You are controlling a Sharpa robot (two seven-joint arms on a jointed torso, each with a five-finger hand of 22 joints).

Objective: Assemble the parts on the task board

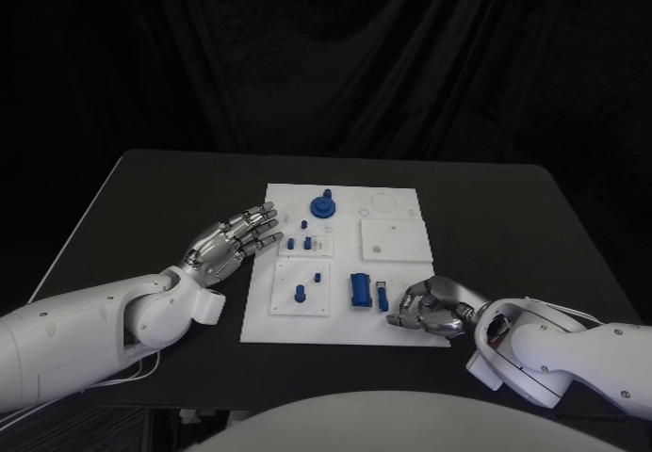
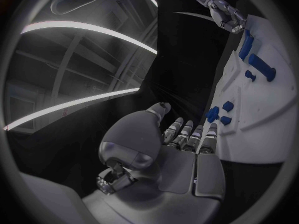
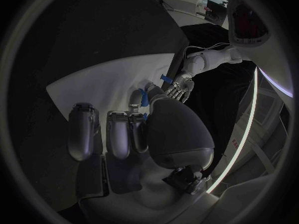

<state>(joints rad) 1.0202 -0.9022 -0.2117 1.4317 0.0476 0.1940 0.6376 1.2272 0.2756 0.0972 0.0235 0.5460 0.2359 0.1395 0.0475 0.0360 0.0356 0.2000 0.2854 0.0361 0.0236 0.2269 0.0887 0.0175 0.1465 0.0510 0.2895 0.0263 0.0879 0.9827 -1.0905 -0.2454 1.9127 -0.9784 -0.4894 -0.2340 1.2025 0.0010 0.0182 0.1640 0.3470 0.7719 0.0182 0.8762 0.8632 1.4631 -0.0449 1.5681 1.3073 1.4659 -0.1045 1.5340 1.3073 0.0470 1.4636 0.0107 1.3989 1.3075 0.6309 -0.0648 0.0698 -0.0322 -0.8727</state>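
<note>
The black desk (image 1: 163, 188) carries the white task board (image 1: 394, 330) at its middle, the board's long sides running from the near edge toward the far edge.

The left hand (image 1: 234, 241) lies at the board's left edge, about halfway along it, fingers stretched out and apart, grasping nothing; the left wrist view shows those fingers (image 2: 187, 134) reaching just onto the white surface.

The right hand (image 1: 432, 307) sits at the board's near right corner, fingers curled inward. Whether it pinches anything I cannot tell: a small blue peg (image 1: 383, 298) shows just at its fingertips, and the right wrist view shows a blue sliver (image 3: 144, 100) past the fingers, but contact is hidden.

Of the parts, the low, wide blue disc lies near the far edge. The blue cylinder (image 1: 359, 289) lies on the board near the near edge, just beside the right hand. Small blue pins (image 1: 307, 244) stand at the board's left side, with two more (image 1: 316, 279) in the near left panel.

Judged from here, the main risk is at the right hand: curled fingers working close to the lying cylinder could nudge it rolling, or tip the little peg out of a poor grip. The left hand's spread fingers could brush the standing pins if it shifts inward.
</note>
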